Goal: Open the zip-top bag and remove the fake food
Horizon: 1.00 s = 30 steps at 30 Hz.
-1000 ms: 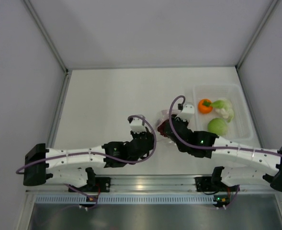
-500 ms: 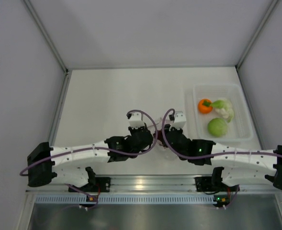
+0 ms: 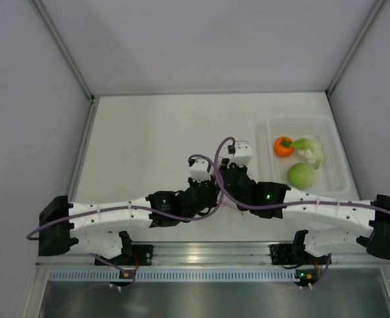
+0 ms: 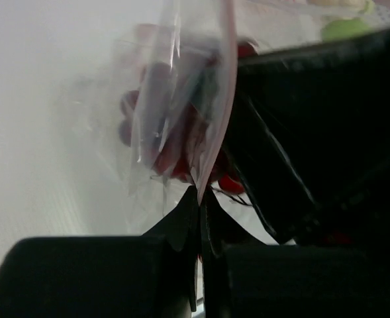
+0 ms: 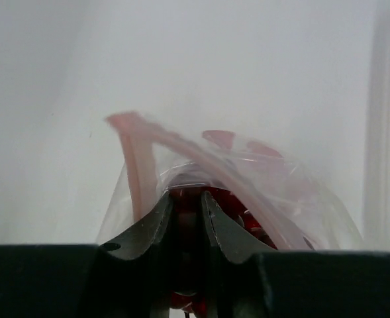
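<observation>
The left tool (image 4: 199, 197) is clenched on the bag (image 4: 156, 112) edge. The right tool (image 5: 187, 202) clamps the red grapes (image 5: 219, 138) inside the bag.

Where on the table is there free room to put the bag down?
Bare table lies between the left wall and the left gripper, and behind it to the back wall. The front middle is crowded: the left gripper holds the bag and the right gripper the grapes. The tray holds three toy foods.
</observation>
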Each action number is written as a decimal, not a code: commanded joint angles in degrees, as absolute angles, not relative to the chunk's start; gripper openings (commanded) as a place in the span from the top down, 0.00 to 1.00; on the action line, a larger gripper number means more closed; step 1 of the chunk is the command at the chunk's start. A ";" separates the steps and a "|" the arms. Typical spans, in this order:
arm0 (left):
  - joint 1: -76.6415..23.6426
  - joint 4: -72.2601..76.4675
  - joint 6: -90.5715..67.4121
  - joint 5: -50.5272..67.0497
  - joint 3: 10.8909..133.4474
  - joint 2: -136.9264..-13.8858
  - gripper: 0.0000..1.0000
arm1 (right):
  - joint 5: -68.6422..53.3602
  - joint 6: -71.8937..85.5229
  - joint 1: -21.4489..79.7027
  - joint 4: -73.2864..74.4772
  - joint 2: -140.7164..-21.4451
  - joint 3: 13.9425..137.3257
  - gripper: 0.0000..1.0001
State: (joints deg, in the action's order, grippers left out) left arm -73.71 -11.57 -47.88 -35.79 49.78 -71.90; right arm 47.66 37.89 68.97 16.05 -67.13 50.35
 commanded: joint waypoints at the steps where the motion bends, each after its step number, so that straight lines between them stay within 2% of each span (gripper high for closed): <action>1: -76.20 -5.27 -46.41 -34.01 49.14 -71.63 1.00 | 50.10 37.53 66.98 16.60 -68.11 57.73 1.00; 8: -76.29 -6.23 -49.12 -40.67 45.70 -69.44 1.00 | 49.23 37.87 66.36 22.40 -66.71 59.50 1.00; 15: -75.59 -12.39 -53.26 -47.45 48.69 -71.36 1.00 | 44.47 38.14 66.88 28.37 -64.69 60.63 1.00; 22: -74.71 -13.97 -55.81 -48.25 51.24 -75.41 1.00 | 46.41 37.88 68.73 36.55 -63.46 65.65 1.00; 30: -73.48 -14.24 -57.83 -47.29 51.15 -76.29 1.00 | 42.45 35.60 68.82 37.35 -59.51 66.01 1.00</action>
